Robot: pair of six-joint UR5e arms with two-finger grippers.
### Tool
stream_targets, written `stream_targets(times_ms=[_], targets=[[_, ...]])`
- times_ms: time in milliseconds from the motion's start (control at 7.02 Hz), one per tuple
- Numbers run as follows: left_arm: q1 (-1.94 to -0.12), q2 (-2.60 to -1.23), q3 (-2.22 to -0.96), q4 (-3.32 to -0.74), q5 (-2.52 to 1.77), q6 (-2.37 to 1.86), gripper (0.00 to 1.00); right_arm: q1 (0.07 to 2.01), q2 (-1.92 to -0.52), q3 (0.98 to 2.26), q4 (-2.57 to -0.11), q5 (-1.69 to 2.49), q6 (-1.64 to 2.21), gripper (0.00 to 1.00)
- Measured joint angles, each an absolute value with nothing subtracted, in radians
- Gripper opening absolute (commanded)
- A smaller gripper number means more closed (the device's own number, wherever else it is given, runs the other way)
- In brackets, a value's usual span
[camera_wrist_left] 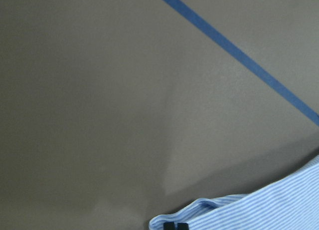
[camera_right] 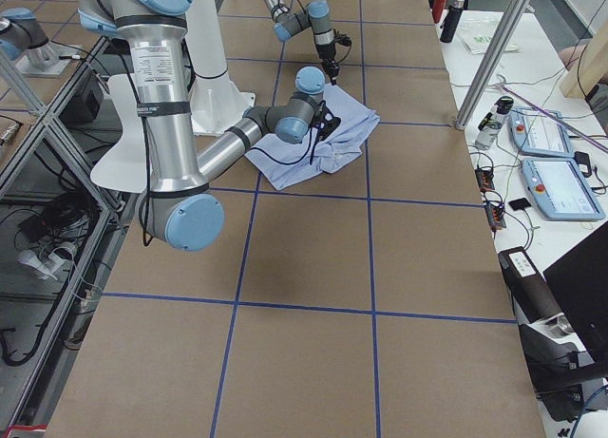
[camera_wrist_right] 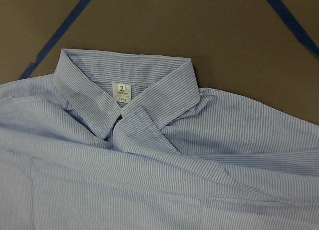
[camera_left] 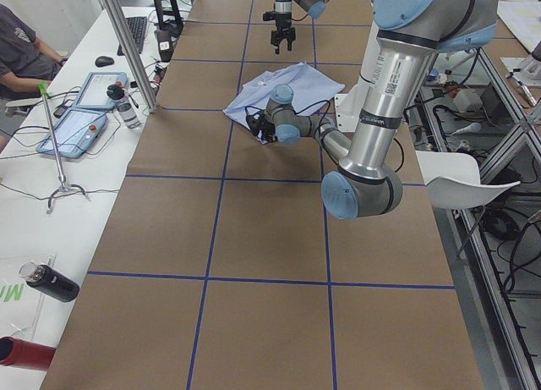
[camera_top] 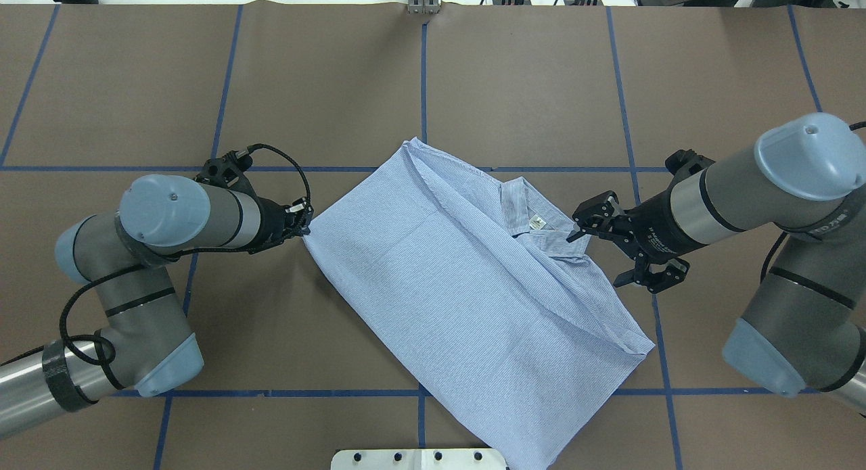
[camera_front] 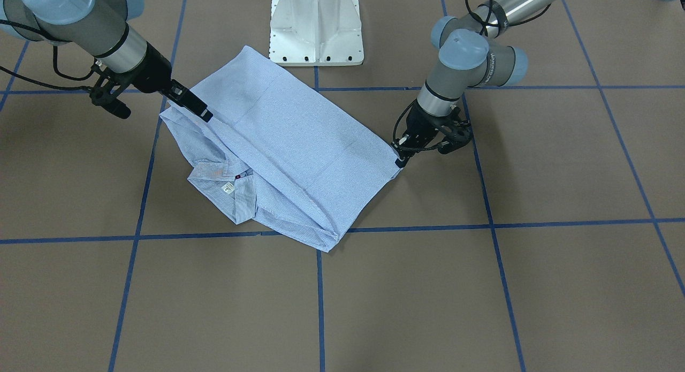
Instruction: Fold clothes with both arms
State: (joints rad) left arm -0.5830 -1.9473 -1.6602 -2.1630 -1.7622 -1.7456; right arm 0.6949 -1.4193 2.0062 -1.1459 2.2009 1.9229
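One light blue striped shirt (camera_top: 467, 301) lies folded on the brown table (camera_top: 325, 84), its collar (camera_wrist_right: 124, 70) and white neck label (camera_wrist_right: 121, 90) facing up on the robot's right. The left gripper (camera_top: 306, 223) meets the shirt's left corner, apparently pinching the hem (only fingertips show). The right gripper (camera_top: 602, 257) hovers beside the collar, jaws spread wide.

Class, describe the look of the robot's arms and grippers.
Both the left arm and right arm are silver tubes with grey joints and light-blue caps. Black cables loop at the wrists. The left gripper and right gripper are black, two-fingered.
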Motion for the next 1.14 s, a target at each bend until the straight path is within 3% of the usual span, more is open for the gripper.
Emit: stream_targets(times_ms=[428, 570, 713, 855, 1140], targets=[[-0.756, -2.145, -1.389, -2.207, -1.765, -1.646, 0.0, 0.695, -1.414, 2.006, -1.146, 2.195, 1.925, 1.0], [-0.805, -2.233, -1.246, -2.275, -1.765, -1.615, 0.09, 0.688, -1.4, 2.005, -1.145, 2.173, 1.926, 1.0], [-0.835, -2.306, -1.13, -2.335, -1.764, -1.585, 0.53, 0.669, -1.378, 2.003, -1.146, 2.128, 1.926, 1.0], [-0.851, -2.358, -1.06, -2.365, -1.763, -1.561, 0.74, 0.636, -1.358, 2.001, -1.146, 2.068, 1.927, 1.0], [-0.865, -2.378, -1.071, -2.376, -1.791, -1.504, 0.74, 0.573, -1.313, 1.988, -1.158, 1.954, 1.928, 1.0]])
